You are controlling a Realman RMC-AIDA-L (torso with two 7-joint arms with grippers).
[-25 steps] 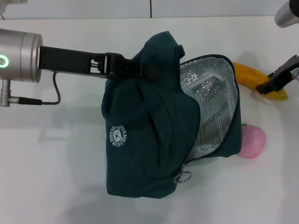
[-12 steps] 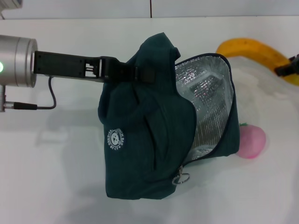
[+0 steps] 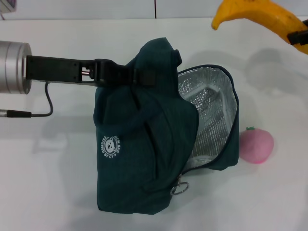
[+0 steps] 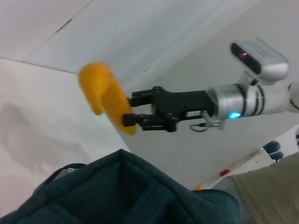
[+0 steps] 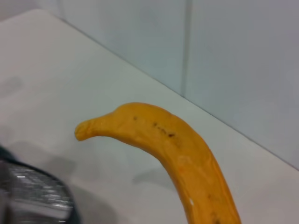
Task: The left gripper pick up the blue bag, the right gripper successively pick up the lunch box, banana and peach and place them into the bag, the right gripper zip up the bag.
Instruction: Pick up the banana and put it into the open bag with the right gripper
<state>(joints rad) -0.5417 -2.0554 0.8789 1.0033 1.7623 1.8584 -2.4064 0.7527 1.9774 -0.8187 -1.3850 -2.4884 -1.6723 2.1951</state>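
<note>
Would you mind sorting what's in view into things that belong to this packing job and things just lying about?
Job:
blue bag, held up by the left gripper
banana, gripped in the right gripper
peach on the table
lunch box inside the bag

Lying about:
nothing visible

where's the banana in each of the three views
Head view: banana at the top right edge, raised above the table, held by the right gripper.
Left wrist view: upper left of centre, clamped in the right gripper.
Right wrist view: centre, running to the bottom edge.
Shared landmark: the blue bag below it.
</note>
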